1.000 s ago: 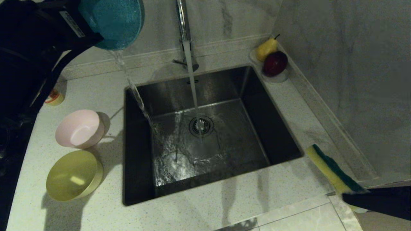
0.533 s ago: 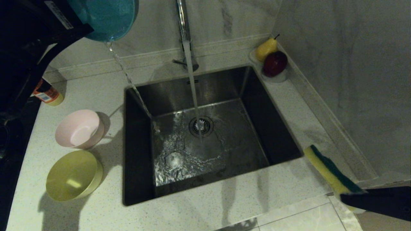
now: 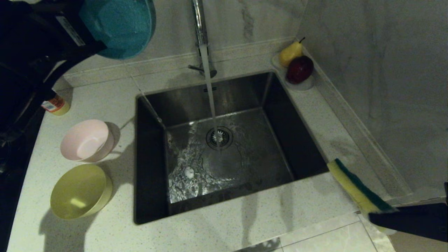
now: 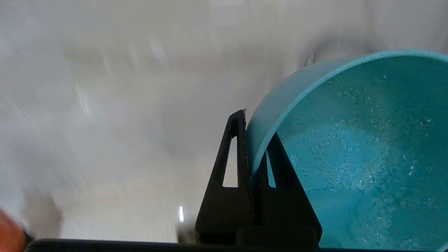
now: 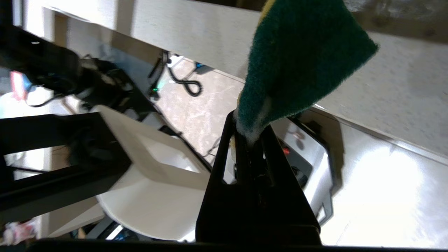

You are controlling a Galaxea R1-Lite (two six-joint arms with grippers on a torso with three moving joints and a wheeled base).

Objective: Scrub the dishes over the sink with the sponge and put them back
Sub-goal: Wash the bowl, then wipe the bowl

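Note:
My left gripper (image 3: 91,41) is raised at the back left, shut on the rim of the light blue bowl (image 3: 119,25). The bowl is tipped over the back left corner of the sink (image 3: 280,115). The left wrist view shows one finger outside and one inside the wet blue bowl (image 4: 350,157), with the left gripper (image 4: 250,140) clamping its wall. The pink bowl (image 3: 85,140) and yellow bowl (image 3: 78,191) sit on the counter left of the sink. At the front right, my right gripper (image 3: 377,214) is shut on the end of the green and yellow sponge (image 3: 353,187), also seen as sponge (image 5: 301,59) in gripper (image 5: 249,134).
The tap (image 3: 199,24) runs a steady stream onto the drain strainer (image 3: 219,137). A white dish with a pear and a red fruit (image 3: 297,66) stands at the sink's back right corner. A small bottle (image 3: 56,105) is at the counter's left edge.
The water pouring from the blue bowl into the sink has thinned from a thick stream to a faint trickle. The bowl has shifted slightly. The right gripper with the sponge has barely moved.

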